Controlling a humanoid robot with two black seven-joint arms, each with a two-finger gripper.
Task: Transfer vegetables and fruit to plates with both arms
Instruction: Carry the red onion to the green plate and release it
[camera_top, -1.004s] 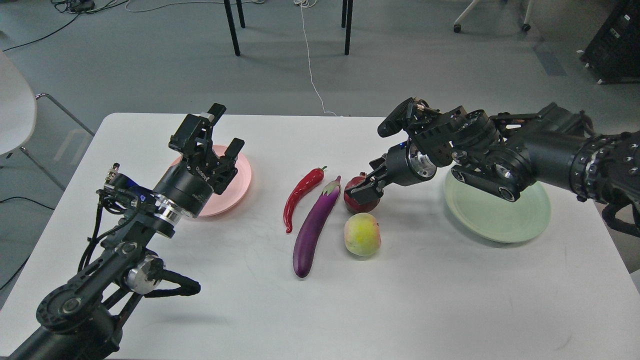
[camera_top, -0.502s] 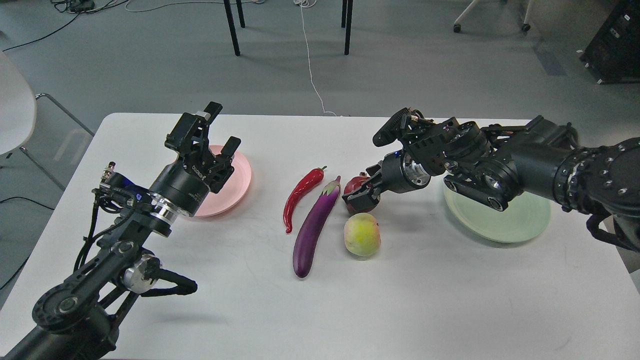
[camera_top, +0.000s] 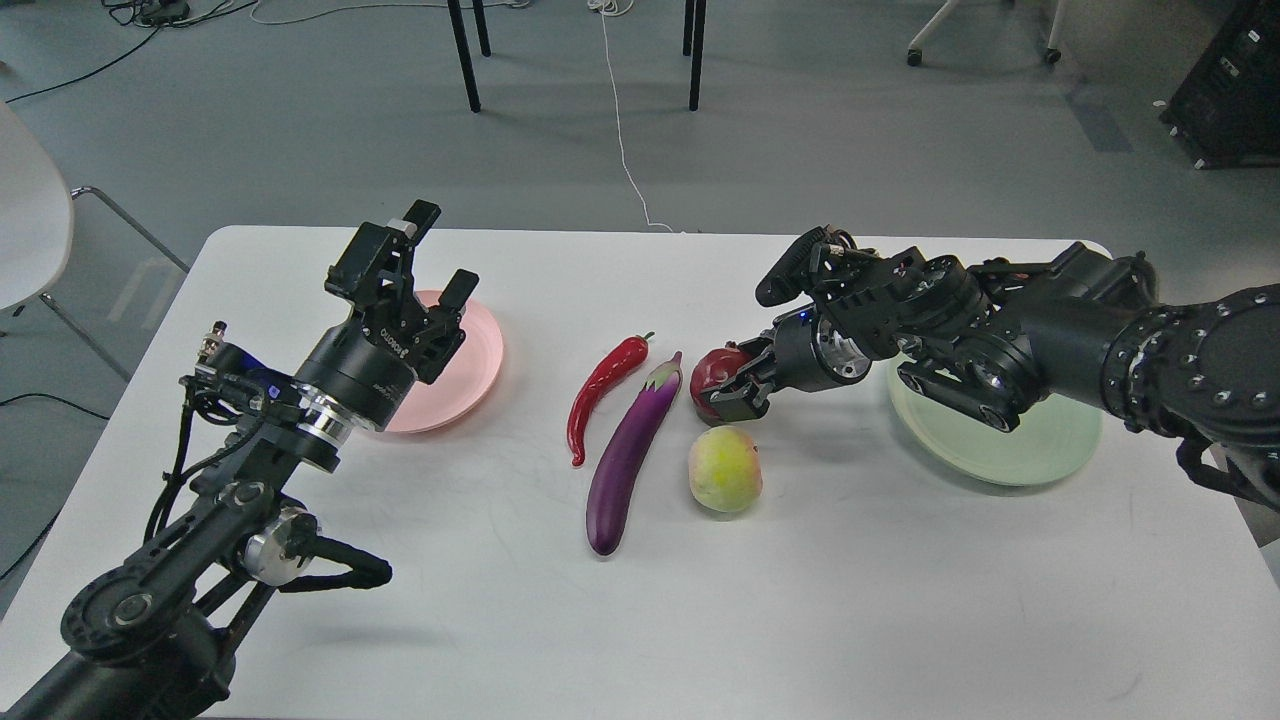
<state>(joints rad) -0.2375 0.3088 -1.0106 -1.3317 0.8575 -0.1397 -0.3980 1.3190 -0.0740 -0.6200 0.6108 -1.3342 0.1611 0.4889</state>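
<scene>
While the left gripper (camera_top: 425, 262) hovered with fingers spread above the pale pink round plate (camera_top: 470, 350), the right gripper (camera_top: 735, 385) pinched the dark red round pomegranate (camera_top: 712, 375) on the white table (camera_top: 850, 600), just beyond the yellow-green mango-like fruit (camera_top: 725, 468) and beside the long glossy purple eggplant (camera_top: 632, 455).

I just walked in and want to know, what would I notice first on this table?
First, the right gripper closing around the pomegranate in the middle of the table. Beside it lie a purple eggplant, a red chili and a yellow-green mango. The left gripper hangs open over the pink plate.
</scene>
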